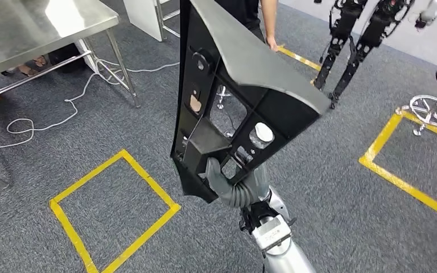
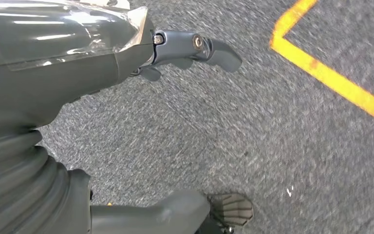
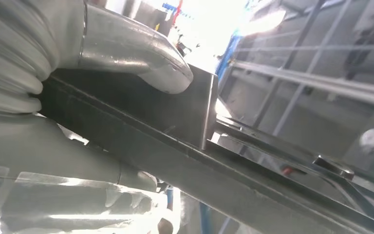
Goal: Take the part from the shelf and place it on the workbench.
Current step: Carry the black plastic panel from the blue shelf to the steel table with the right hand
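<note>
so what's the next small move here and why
Probably turn toward the stainless steel workbench on the robot's left while keeping the grip. The right hand holds the long black plastic panel by its lower end, raised over grey carpet, with the bench off to the side. The left hand hangs over the floor, holding nothing, and could perhaps steady the panel.

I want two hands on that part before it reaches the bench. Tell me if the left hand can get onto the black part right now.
Probably not at once. The left hand hangs over the grey carpet, holding nothing, while the right hand grips the black part at its lower end. Nothing visibly blocks it, but the arm would first have to come up.
</note>
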Controlling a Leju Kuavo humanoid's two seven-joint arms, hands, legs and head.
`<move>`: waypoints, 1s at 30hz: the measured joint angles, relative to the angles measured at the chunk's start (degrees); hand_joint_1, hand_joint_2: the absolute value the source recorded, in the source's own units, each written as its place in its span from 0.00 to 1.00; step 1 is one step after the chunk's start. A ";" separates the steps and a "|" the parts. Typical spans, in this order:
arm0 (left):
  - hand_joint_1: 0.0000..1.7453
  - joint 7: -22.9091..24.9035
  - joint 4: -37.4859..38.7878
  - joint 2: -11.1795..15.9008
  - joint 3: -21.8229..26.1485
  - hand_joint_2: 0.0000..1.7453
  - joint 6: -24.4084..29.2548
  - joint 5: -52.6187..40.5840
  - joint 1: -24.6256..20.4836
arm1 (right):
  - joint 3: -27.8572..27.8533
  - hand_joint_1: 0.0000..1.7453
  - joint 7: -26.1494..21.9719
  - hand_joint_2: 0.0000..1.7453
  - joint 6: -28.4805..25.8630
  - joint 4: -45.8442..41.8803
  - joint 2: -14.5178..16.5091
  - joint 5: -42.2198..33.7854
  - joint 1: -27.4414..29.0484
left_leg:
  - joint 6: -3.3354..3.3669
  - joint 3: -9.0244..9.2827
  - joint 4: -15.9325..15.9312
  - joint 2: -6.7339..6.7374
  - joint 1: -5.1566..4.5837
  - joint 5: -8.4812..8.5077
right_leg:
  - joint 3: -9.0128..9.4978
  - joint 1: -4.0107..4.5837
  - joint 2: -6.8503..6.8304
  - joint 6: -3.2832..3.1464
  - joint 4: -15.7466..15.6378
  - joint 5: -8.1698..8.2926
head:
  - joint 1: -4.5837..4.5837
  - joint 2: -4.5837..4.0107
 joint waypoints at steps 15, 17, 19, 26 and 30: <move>0.00 0.07 0.02 -0.05 -0.01 1.00 -0.01 -0.03 0.26 | 0.04 1.00 -0.01 1.00 -0.21 0.66 -0.41 -0.05 0.04 | -2.97 -2.59 4.59 -4.60 0.66 -2.58 | -0.17 -1.83 3.41 -0.13 -3.88 4.13 | 0.17 0.00; 0.00 0.10 0.03 0.06 0.00 1.00 0.00 -0.04 0.04 | 0.02 1.00 0.00 1.00 -0.35 0.68 -0.38 -0.13 0.06 | -3.42 -6.31 11.88 -1.86 0.70 -6.10 | -0.05 -1.55 2.08 -0.68 -3.90 3.90 | -0.19 0.00; 0.00 0.14 0.03 0.14 0.00 1.00 -0.02 -0.05 0.08 | 0.02 1.00 0.00 1.00 -0.39 0.74 -0.40 -0.21 0.14 | -3.69 -9.37 17.32 -1.10 0.83 -7.69 | 0.05 -1.34 0.71 -0.93 -3.89 3.69 | -0.19 0.00; 0.00 0.28 0.01 0.54 0.01 1.00 0.03 -0.18 0.07 | 0.04 1.00 -0.19 1.00 -0.48 0.93 -0.44 -0.37 0.28 | -2.31 -1.57 1.84 2.45 0.02 -0.53 | 1.28 -0.57 -2.98 0.15 -4.03 2.45 | -0.12 0.00; 0.00 0.22 0.01 0.60 0.04 1.00 0.22 -0.06 0.22 | 0.15 1.00 -0.48 1.00 -0.48 1.08 -0.38 -0.50 0.36 | -0.83 -0.50 0.33 -0.07 0.41 0.10 | 0.82 -0.49 -1.05 0.80 -1.59 0.71 | 0.03 0.00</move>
